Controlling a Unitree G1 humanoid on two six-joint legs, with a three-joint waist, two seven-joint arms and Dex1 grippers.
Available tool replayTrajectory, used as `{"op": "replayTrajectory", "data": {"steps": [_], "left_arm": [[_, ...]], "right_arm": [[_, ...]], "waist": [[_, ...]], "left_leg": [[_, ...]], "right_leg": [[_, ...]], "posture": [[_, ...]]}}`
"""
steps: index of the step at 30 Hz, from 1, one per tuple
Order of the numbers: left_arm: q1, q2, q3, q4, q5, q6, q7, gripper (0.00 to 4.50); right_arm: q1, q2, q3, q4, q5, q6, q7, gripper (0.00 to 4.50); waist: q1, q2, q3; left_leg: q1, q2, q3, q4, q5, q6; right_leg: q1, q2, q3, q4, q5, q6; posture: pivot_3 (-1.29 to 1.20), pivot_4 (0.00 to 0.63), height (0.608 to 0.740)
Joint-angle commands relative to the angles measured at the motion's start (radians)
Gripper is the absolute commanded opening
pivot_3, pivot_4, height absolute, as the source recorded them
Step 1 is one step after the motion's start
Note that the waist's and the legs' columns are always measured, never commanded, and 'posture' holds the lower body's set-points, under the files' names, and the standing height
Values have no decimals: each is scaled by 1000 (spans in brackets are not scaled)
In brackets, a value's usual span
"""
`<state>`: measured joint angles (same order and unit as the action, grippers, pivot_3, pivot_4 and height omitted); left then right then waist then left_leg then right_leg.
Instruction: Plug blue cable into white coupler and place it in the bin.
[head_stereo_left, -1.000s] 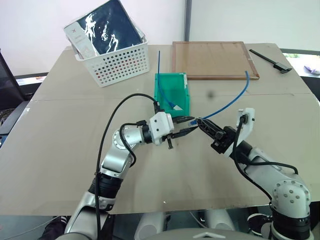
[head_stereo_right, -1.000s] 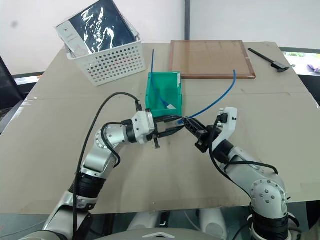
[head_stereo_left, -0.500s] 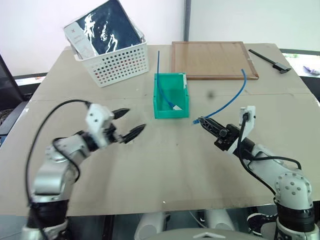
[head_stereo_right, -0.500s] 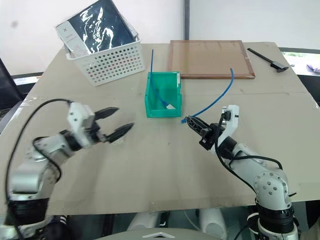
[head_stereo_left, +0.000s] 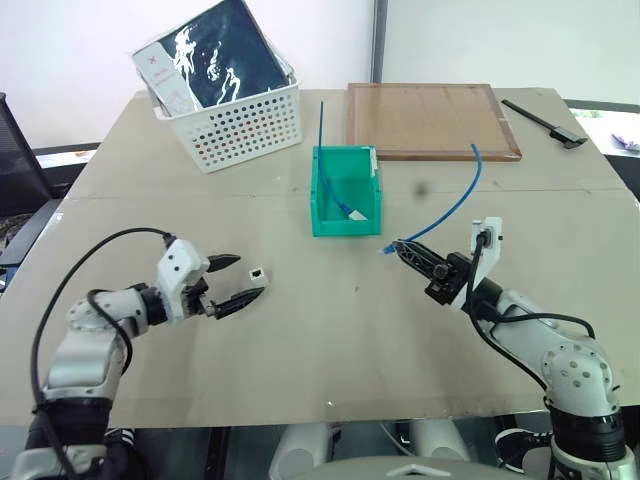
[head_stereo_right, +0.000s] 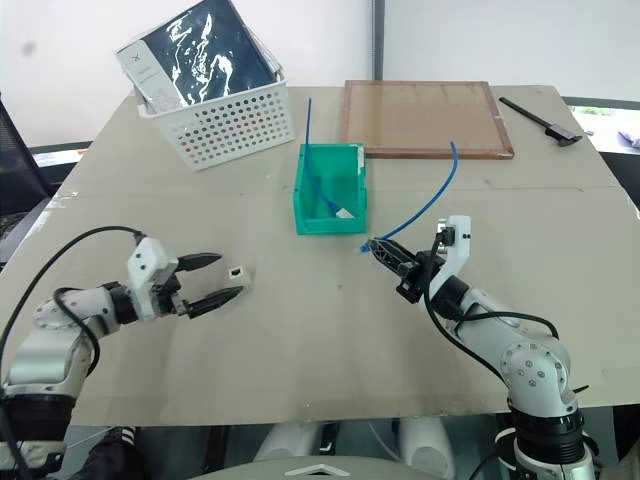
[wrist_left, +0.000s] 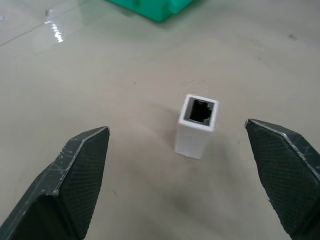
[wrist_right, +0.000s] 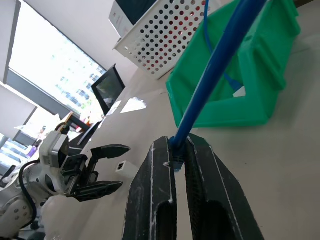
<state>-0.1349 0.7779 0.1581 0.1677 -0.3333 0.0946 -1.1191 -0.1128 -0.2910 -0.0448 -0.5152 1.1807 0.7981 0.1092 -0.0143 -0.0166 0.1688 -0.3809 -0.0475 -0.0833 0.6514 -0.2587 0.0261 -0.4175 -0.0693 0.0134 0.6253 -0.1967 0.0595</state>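
The white coupler (wrist_left: 198, 125) stands on the table with its dark socket facing up. My left gripper (head_stereo_left: 250, 276) is open just above the table, one finger on each side of the coupler and clear of it. My right gripper (head_stereo_left: 398, 243) is shut on the blue cable (head_stereo_left: 455, 205) just behind its plug (head_stereo_left: 385, 248), low over the table in front of the bin. The cable arcs up and back to the right behind the gripper. The green bin (head_stereo_left: 346, 225) stands at the table's middle, with a straight blue cable and a white piece inside.
A white perforated basket (head_stereo_left: 235, 120) holding dark packets stands at the back left. A wooden board (head_stereo_left: 430, 120) lies at the back right, with a black tool (head_stereo_left: 545, 118) beside it. Bare tabletop lies between the two grippers.
My left gripper swung away from the right gripper to the left, opened wide and sank toward the table around the coupler. The right gripper stayed almost still, holding the cable.
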Motion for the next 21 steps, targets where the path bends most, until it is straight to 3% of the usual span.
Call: {"op": "replayTrajectory", "data": {"steps": [1, 5, 8, 11, 12, 13, 16, 21], "left_arm": [[-58, -3, -30, 98, 40, -95, -40, 4442], [-96, -6, -67, 184, 68, -170, -80, 4442], [-115, -8, -82, 225, 74, -196, -103, 3673], [-121, -8, -86, 240, 75, -215, -114, 2261], [-122, -9, -85, 238, 72, -214, -116, 1981], [-125, -12, -83, 232, 67, -209, -117, 1386], [-126, -18, -82, 191, 42, -184, -128, 321], [-122, -43, -118, 39, 25, -91, -113, 352]], "right_arm": [[9, 3, -13, -65, 1, -26, -3, 0], [22, 1, -16, -81, -2, -30, -12, 0], [33, -6, -16, -93, -5, -32, -16, 0], [38, -8, -17, -97, -5, -34, -18, 0], [40, -10, -17, -99, -6, -34, -19, 0], [41, -11, -18, -99, -7, -34, -19, 0], [44, -18, -18, -101, -19, -36, -14, 0], [45, -63, -18, -115, -76, -48, 32, 0]], "waist": [[-1, 0, 0], [-2, 0, 0], [0, 0, 0], [0, 0, 0], [0, 0, 0], [0, 0, 0], [0, 0, 0], [1, 0, 0]], "left_leg": [[0, 0, 0, 0, 0, 0], [0, 0, 0, -1, 0, 0], [0, 0, 0, -1, 0, 0], [0, 0, 0, 0, 0, 0], [0, 0, 0, 0, 0, 0], [0, 0, 0, 0, 0, 0], [0, 0, 0, 0, 0, 0], [-1, 0, 0, 0, 0, 0]], "right_leg": [[0, 0, 0, 0, 0, 0], [-1, 0, 0, 0, 0, 0], [-1, 0, 0, 0, 0, 0], [-1, -1, 0, 0, 0, 0], [-1, -1, 0, 0, 0, 0], [-1, -1, 0, 0, 0, 0], [-1, -1, 0, 0, 0, 0], [-1, -1, 0, 0, 0, 0]], "posture": [[0, 150, 740], [0, 150, 740], [0, 150, 740], [0, 150, 740], [0, 150, 740], [0, 150, 740], [0, 150, 740], [0, 150, 740]]}}
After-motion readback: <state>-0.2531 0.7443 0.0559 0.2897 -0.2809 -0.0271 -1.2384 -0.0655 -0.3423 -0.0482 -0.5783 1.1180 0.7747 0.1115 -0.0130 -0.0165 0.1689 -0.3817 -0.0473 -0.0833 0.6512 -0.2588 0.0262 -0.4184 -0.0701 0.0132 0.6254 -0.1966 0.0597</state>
